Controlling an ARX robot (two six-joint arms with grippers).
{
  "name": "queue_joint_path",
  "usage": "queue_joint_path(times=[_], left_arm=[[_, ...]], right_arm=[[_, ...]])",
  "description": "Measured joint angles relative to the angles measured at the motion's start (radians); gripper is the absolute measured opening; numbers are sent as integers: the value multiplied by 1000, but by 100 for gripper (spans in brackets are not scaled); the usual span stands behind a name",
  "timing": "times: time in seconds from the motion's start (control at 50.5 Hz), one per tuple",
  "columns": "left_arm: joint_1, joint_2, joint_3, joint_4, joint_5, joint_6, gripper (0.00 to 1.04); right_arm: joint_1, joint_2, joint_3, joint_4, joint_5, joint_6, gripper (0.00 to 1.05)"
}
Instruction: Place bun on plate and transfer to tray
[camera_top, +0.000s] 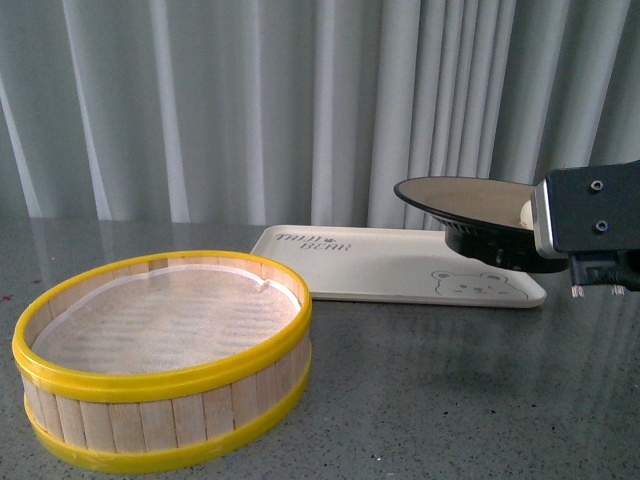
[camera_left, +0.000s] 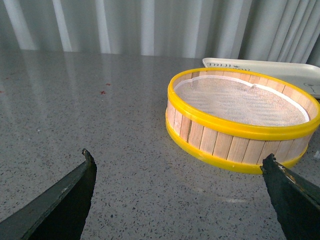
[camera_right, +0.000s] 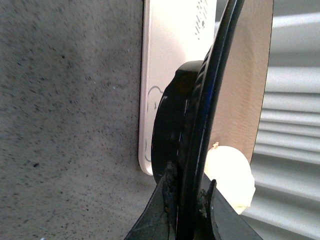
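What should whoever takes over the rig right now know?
Right gripper: shut on the plate rim.
Left gripper: open, empty, low over the table by the steamer basket.
The bun sits on the plate next to the right gripper. The plate is slightly tilted over the right end of the tray; contact unclear.
Done: bun on plate.
Left: set the plate flat on the tray, then release.

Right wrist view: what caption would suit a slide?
Right tool clamps the plate by its rim, bun aboard, near the tray.
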Motion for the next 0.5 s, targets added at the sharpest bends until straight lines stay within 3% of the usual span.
queue_joint_path(times=[0.218, 0.495], left_arm=[[0, 0, 0, 0, 0, 0, 98], [0, 0, 0, 0, 0, 0, 98]], right_arm=[[-53, 230, 245, -64, -31, -69, 3], [-52, 460, 526, -183, -51, -184, 3]])
